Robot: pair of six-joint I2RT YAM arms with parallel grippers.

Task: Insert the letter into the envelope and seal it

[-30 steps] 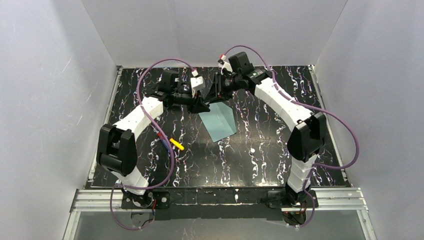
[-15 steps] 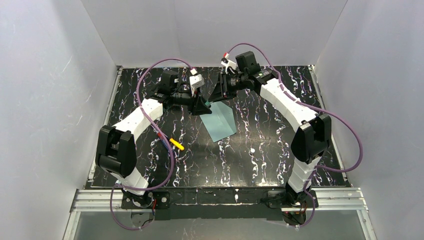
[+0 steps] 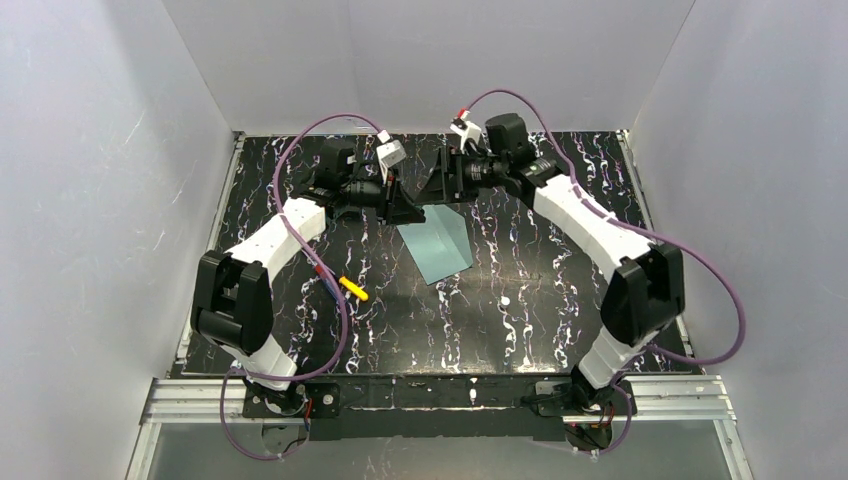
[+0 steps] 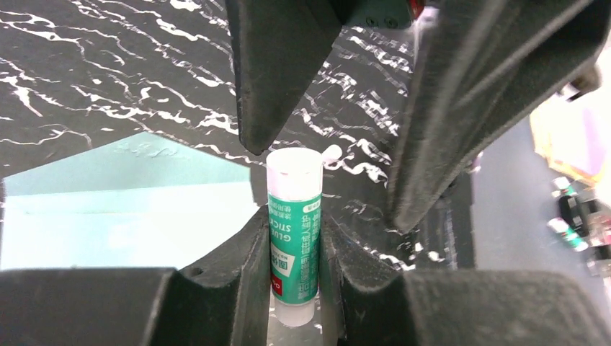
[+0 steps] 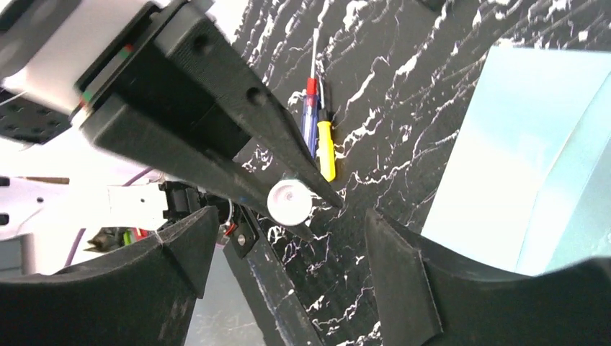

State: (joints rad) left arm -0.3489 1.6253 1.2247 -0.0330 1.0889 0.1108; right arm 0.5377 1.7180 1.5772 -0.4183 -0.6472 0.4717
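A green-labelled glue stick (image 4: 294, 238) stands upright between the fingers of my left gripper (image 4: 294, 229), which is shut on it. In the right wrist view its round white end (image 5: 290, 202) shows between the left gripper's dark fingers (image 5: 238, 137). My right gripper (image 5: 288, 238) faces that end, open wide, with nothing between its fingers. In the top view the left gripper (image 3: 405, 207) and right gripper (image 3: 437, 186) hover close together over the envelope's far edge. The teal envelope (image 3: 435, 245) lies flat on the table, also seen as the envelope (image 4: 108, 209) and the envelope (image 5: 519, 144). The letter is hidden.
A yellow-handled screwdriver (image 3: 351, 288) and a blue one with a red end (image 5: 310, 119) lie side by side left of the envelope on the black marbled table (image 3: 520, 300). White walls close in the table on three sides.
My right gripper has opened but still hovers close to the glue stick. The left gripper has tilted up a little, still holding the stick.
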